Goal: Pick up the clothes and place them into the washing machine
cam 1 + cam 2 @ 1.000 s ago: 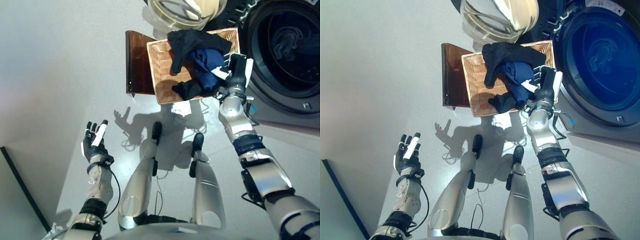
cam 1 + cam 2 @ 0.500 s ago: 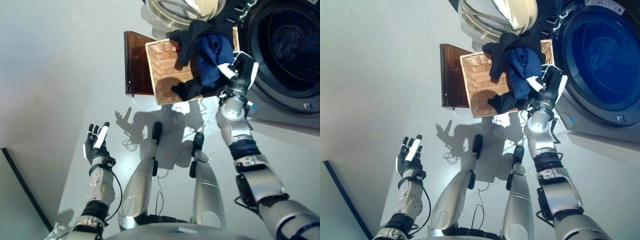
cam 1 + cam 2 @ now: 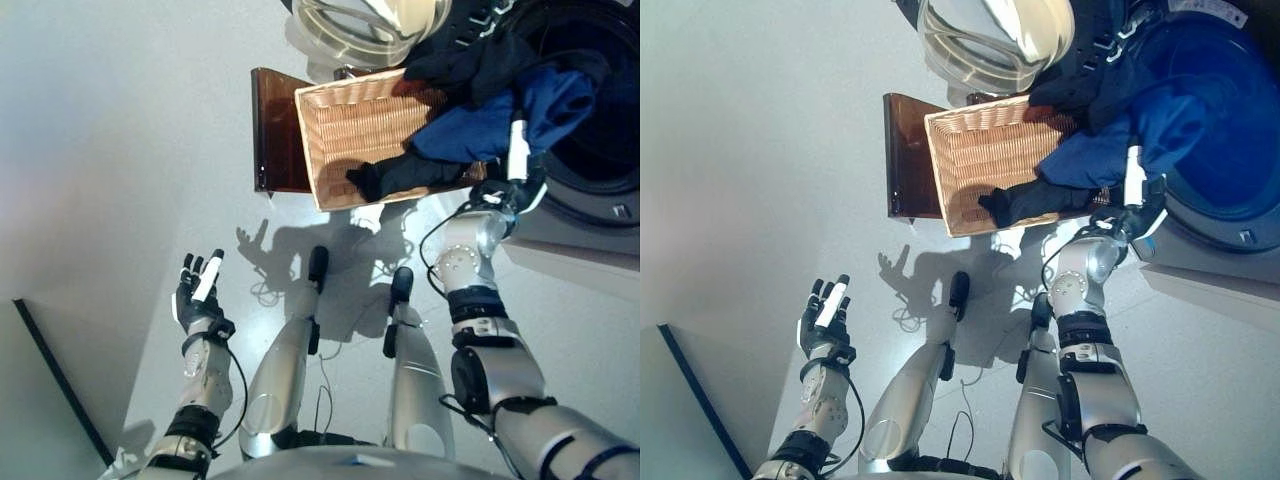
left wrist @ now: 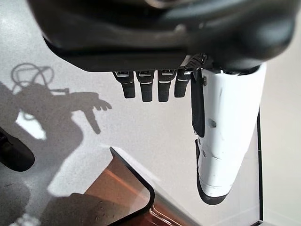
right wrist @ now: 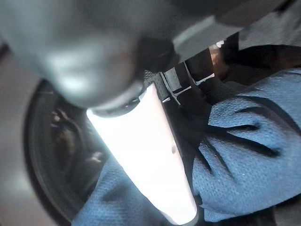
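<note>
The basket (image 3: 365, 130) sits at upper centre, a tray (image 3: 275, 130) touching its left side. The washer (image 3: 600, 120) fills the upper right, its door (image 3: 370, 25) at top centre above the basket. Clothes (image 3: 490, 120) stretch from the basket's lower right to the washer's mouth. The right hand (image 3: 518, 170) sits just below them; the left hand (image 3: 198, 295) lies at lower left.

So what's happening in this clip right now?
The robot's right hand is closed on a bundle of blue and black clothes and holds it up between the woven wicker basket and the dark round opening of the washing machine. One black end of the bundle trails in the basket, so the clothes are not yet inside the drum. The left hand hangs open and empty over the grey floor.
</note>
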{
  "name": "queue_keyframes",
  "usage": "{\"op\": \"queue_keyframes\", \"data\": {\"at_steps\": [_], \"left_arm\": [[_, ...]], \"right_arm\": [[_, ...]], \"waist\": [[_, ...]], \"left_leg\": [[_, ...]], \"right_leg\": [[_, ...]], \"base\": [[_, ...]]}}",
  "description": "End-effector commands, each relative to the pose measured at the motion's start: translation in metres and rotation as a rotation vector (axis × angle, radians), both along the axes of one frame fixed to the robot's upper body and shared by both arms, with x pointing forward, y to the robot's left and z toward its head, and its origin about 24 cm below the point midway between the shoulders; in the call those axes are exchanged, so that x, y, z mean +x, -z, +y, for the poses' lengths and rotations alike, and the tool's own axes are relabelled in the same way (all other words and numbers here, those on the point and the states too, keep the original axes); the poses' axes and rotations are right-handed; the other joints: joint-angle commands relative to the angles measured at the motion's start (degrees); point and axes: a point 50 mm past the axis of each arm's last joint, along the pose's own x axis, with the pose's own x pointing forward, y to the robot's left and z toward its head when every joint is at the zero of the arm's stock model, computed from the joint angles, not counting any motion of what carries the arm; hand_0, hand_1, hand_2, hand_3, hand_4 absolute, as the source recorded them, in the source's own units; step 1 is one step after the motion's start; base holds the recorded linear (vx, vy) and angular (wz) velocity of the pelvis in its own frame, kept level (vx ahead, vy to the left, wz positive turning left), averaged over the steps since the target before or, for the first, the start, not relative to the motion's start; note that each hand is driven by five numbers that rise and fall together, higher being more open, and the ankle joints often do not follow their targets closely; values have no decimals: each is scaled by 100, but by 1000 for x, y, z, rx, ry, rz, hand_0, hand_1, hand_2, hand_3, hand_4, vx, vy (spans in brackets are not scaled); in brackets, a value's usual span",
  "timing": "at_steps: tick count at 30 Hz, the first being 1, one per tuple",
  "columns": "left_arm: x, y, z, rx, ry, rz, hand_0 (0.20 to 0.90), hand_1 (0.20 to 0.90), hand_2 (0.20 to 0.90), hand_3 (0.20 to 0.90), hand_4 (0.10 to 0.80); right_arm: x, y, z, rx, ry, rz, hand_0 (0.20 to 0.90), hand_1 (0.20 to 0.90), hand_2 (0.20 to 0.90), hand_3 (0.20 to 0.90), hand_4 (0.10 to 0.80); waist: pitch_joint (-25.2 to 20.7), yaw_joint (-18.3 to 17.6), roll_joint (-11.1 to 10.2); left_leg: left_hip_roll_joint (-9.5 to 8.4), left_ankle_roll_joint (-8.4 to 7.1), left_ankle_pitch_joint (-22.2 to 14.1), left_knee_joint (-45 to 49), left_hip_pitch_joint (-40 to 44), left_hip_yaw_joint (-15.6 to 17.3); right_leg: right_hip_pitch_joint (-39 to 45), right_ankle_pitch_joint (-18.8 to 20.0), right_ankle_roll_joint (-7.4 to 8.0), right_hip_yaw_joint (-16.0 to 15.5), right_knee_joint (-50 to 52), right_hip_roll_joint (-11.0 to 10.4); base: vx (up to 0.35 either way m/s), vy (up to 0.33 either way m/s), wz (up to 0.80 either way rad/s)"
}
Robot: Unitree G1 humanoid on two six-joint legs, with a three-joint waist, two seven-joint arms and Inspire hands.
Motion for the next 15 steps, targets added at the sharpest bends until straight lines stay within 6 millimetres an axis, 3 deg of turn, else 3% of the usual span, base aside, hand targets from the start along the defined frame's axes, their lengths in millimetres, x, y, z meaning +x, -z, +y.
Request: {"op": "queue_keyframes", "data": {"at_steps": [1, 11, 15], "left_arm": [[-16, 5, 10, 29, -37, 5, 900, 900, 900, 900, 800], [-21, 7, 17, 52, -37, 15, 900, 900, 900, 900, 800], [-26, 10, 23, 74, -26, 29, 900, 900, 900, 900, 800]], "right_arm": [[-32, -31, -43, -94, 195, -205, 200, 200, 200, 200, 300], [-46, -34, -87, -92, 332, -158, 200, 200, 200, 200, 300], [-51, -64, -122, -157, 408, -123, 200, 200, 200, 200, 300]], "waist": [[-777, 12, 116], [-894, 3, 166], [-961, 32, 198]], "left_leg": [[-234, -289, -410, -16, 175, 132], [-241, -284, -444, -2, 155, 144], [-258, -297, -457, 16, 154, 144]], "right_leg": [[269, -492, -150, 396, 25, 151], [231, -526, -146, 426, 67, 157], [216, -553, -146, 447, 115, 159]], "base": [[0, 0, 0], [0, 0, 0], [0, 0, 0]]}}
